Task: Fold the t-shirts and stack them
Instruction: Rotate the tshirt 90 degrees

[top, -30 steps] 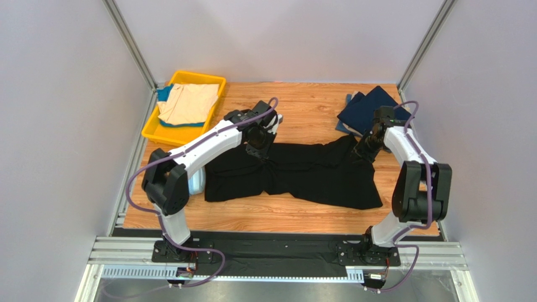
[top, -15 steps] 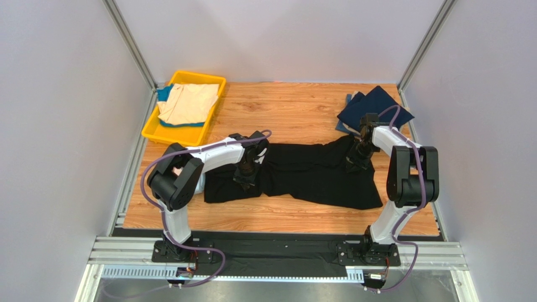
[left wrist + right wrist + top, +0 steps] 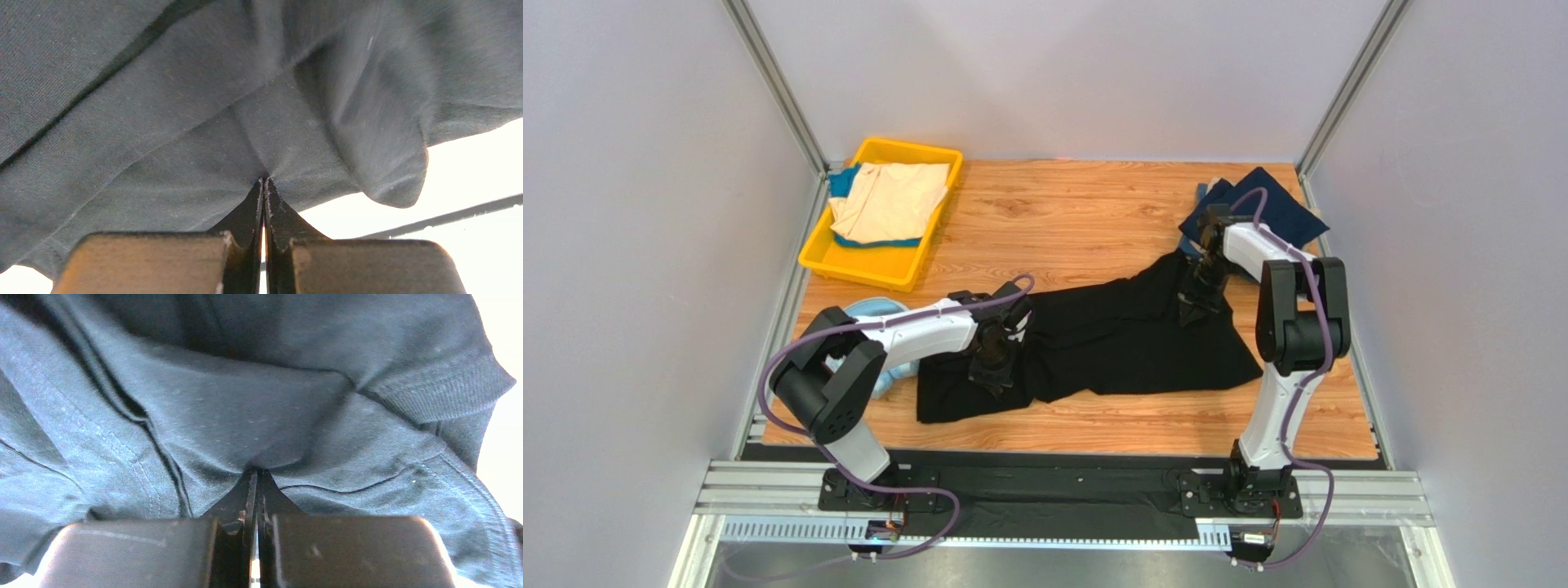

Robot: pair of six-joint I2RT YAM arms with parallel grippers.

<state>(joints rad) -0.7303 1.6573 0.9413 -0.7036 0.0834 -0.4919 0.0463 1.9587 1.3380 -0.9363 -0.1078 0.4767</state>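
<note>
The large black t-shirt (image 3: pixel 1112 349) lies bunched across the middle of the wooden table. My left gripper (image 3: pixel 995 364) is shut on its left part; in the left wrist view the jaws (image 3: pixel 264 181) pinch the dark cloth (image 3: pixel 184 122), which lies on the table. My right gripper (image 3: pixel 1195 300) is shut on the shirt's upper right edge; in the right wrist view the jaws (image 3: pixel 255 473) pinch the cloth (image 3: pixel 245 416) near a ribbed hem. A navy blue t-shirt (image 3: pixel 1259 208) lies at the back right. A beige t-shirt (image 3: pixel 889 199) lies in the yellow tray.
The yellow tray (image 3: pixel 844 260) stands at the back left, with teal cloth under the beige shirt. Light-blue headphones (image 3: pixel 879 306) peek out by the left arm. Metal frame posts (image 3: pixel 775 86) rise at the back corners. Bare wood (image 3: pixel 1075 208) shows at the back middle.
Both grippers have moved left, the left one also toward the near side, and now hold the black shirt. The shirt has been dragged and bunched. The right arm has swung left.
</note>
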